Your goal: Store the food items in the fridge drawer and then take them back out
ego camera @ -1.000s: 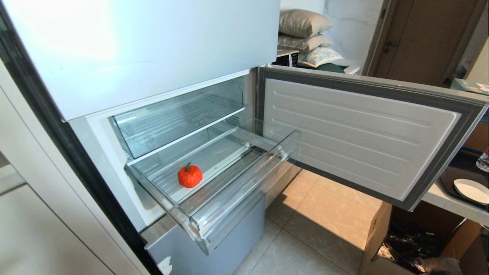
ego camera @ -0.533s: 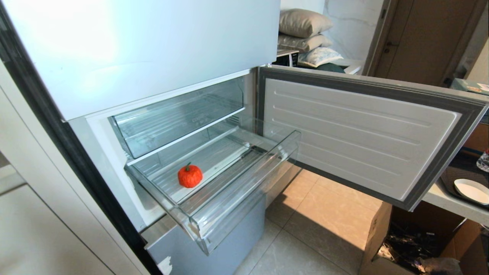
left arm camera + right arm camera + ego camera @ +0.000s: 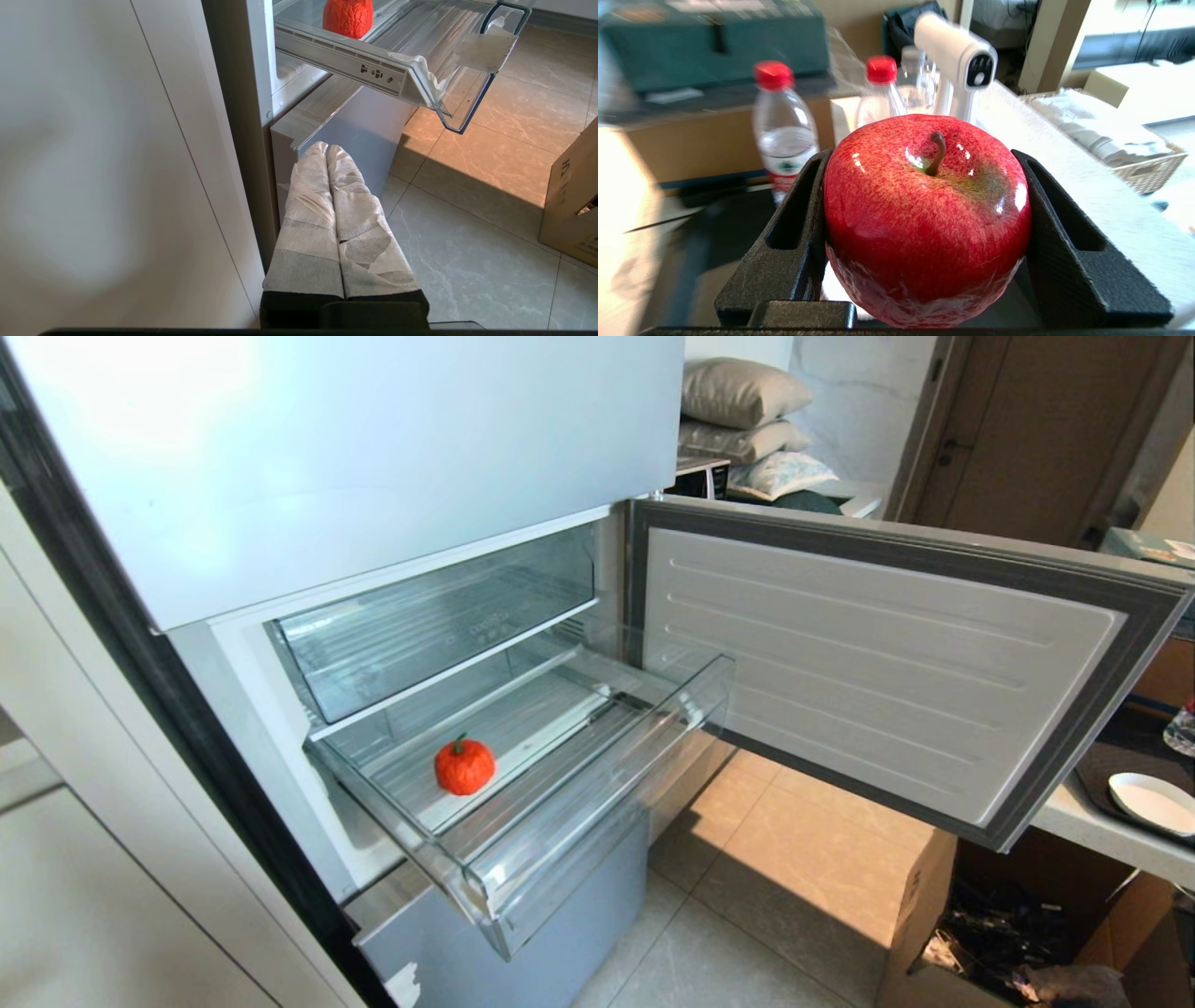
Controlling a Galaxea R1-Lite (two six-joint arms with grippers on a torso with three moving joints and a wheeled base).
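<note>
A small orange-red pumpkin-like fruit [image 3: 464,766] with a green stem lies on the ribbed floor of the clear fridge drawer [image 3: 597,803], which is pulled out. Seen from the left wrist, the fruit [image 3: 348,16] sits above the drawer's side rail [image 3: 355,65]. My left gripper [image 3: 327,149] is shut and empty, parked low beside the fridge's bottom panel. My right gripper [image 3: 920,156] is shut on a glossy red apple [image 3: 924,224], away from the fridge near a counter. Neither arm appears in the head view.
The fridge door [image 3: 868,663] stands open to the right, with a deeper clear bin [image 3: 429,625] above the drawer. A cardboard box [image 3: 980,933] sits on the floor, and a counter holds a plate [image 3: 1153,798]. Water bottles [image 3: 782,126], a white device [image 3: 959,60] and a basket [image 3: 1148,172] lie beyond the apple.
</note>
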